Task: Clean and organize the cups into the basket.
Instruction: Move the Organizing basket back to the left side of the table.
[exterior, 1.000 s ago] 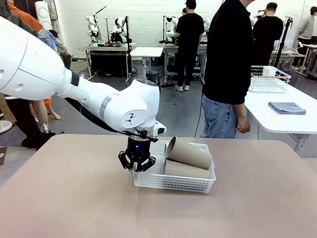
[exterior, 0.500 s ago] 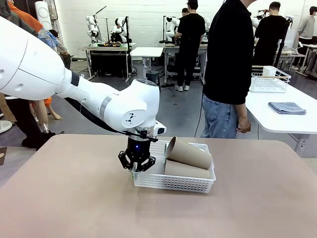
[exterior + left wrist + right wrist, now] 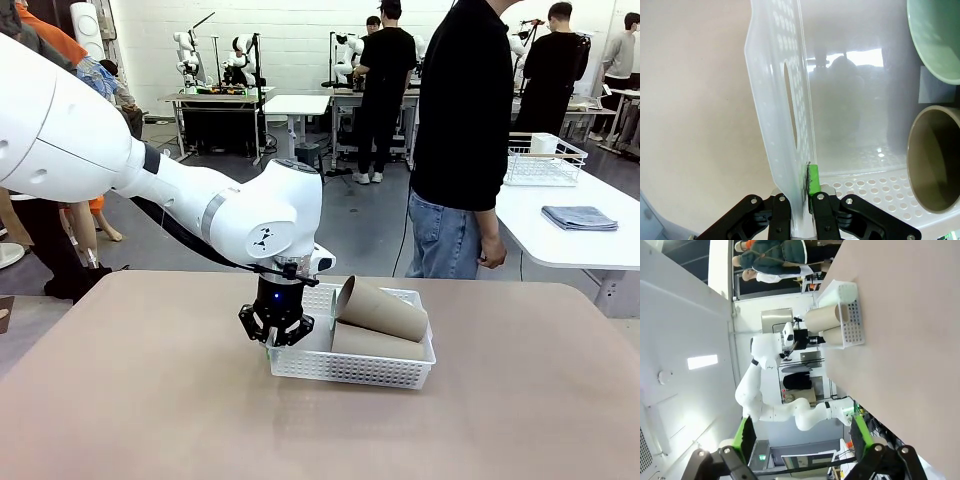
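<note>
The left arm's fingers [image 3: 811, 186] are pinched tight on the end wall of the white basket [image 3: 352, 366], one green pad visible inside the wall just below the handle slot at the lower centre of the left wrist view. In the front view the left gripper [image 3: 275, 338] points straight down at the basket's left end, a little below mid-frame, the white arm sweeping in from the upper left. Inside the basket lie two tan cups [image 3: 381, 309], one propped at an angle on top of the other, open mouths facing left; beside them a pale green cup [image 3: 935, 37] shows at the upper right of the left wrist view. The basket sits on the brown tabletop [image 3: 150, 400], right of centre. The right arm's fingers [image 3: 858, 432] stand wide apart, gripping nothing, along the bottom of the right wrist view. A person in a black top [image 3: 462, 110] stands beyond the tabletop's far edge.
</note>
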`<action>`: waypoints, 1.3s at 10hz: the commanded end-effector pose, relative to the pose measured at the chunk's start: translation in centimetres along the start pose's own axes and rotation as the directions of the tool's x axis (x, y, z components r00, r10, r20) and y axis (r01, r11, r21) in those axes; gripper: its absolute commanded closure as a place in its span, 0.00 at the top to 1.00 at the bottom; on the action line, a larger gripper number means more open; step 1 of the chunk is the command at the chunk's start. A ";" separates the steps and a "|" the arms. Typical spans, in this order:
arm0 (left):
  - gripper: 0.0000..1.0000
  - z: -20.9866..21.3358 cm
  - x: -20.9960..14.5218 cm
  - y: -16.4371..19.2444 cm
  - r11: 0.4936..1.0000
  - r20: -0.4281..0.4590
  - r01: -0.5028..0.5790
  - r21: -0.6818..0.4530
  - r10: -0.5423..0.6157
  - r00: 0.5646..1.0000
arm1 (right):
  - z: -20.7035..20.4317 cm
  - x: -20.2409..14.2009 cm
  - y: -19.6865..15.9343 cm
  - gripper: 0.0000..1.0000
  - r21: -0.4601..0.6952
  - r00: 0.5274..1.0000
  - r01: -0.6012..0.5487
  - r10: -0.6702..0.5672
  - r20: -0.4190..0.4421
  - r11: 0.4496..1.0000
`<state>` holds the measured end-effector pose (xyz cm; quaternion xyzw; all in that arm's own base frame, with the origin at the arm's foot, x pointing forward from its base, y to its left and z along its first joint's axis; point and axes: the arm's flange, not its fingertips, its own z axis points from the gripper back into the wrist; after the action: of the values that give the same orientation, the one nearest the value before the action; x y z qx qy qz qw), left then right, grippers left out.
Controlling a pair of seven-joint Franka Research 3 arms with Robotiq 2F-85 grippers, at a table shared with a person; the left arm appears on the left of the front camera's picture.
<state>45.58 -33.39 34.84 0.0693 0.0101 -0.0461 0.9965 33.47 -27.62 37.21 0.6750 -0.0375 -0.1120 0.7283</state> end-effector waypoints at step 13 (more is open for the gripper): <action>0.06 -1.1 -6.6 38.6 0.962 0.060 -0.263 0.072 0.259 0.964 | 0.0 -0.3 -0.1 1.00 0.018 1.000 -0.016 0.016 -0.005 1.000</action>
<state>43.94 4.96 39.00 0.1221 -0.0100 0.0734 0.9897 33.36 -27.63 37.24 0.6772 -0.0372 -0.1112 0.7264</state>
